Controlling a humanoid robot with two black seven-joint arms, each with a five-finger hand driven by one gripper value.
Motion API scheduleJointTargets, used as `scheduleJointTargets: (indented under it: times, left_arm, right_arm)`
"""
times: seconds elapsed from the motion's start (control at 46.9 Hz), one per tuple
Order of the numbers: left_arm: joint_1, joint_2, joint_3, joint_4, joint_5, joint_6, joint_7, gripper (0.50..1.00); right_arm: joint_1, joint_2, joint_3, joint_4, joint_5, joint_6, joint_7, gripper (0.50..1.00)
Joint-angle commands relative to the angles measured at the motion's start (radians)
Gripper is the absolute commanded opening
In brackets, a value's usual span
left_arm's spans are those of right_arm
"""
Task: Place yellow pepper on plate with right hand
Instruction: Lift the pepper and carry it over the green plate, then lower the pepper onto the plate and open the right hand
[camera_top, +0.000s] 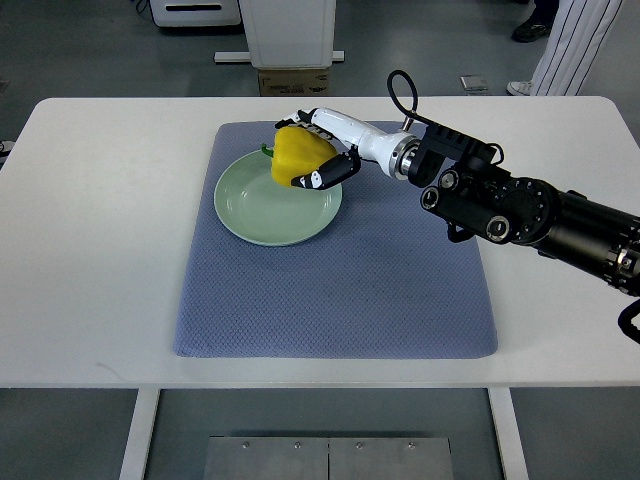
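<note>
A single top view looks steeply down from beside the robot, facing out across the white rectangular bench (90, 250) toward the grey floor (420, 45) beyond its far edge. It stands far enough back to take in nearly the whole benchtop, with the blue-grey textured cloth mat (330, 290) near the middle of the picture. The near bench edge and a metal base plate (328, 458) fill the bottom. No second view overlaps it.
</note>
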Motion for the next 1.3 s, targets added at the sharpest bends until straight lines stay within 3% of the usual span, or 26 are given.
scheduleJointTargets:
  times: [0.0, 0.81, 0.874, 1.066, 1.279]
  left_arm:
    - [0.0, 0.0, 0.0, -0.001, 0.0, 0.0, 0.0, 1.0]
    - [0.0, 0.0, 0.0, -0.001, 0.0, 0.0, 0.0, 1.0]
    - [0.0, 0.0, 0.0, -0.001, 0.0, 0.0, 0.0, 1.0]
    - [0.0, 0.0, 0.0, 0.001, 0.0, 0.0, 0.0, 1.0]
    - [0.0, 0.0, 0.0, -0.001, 0.0, 0.0, 0.0, 1.0]
  right_arm:
    - [-0.002, 0.0, -0.002, 0.007, 0.0, 0.001, 0.003, 0.5]
    - [-0.085, 0.0, -0.029, 0.054, -0.002, 0.001, 0.002, 0.5]
    - [-0.084, 0.0, -0.028, 0.051, 0.001, 0.001, 0.002, 0.6]
    - [-0.084, 0.0, -0.02, 0.054, 0.009, 0.001, 0.006, 0.972]
    - [-0.084, 0.0, 0.003, 0.054, 0.023, 0.001, 0.011, 0.989]
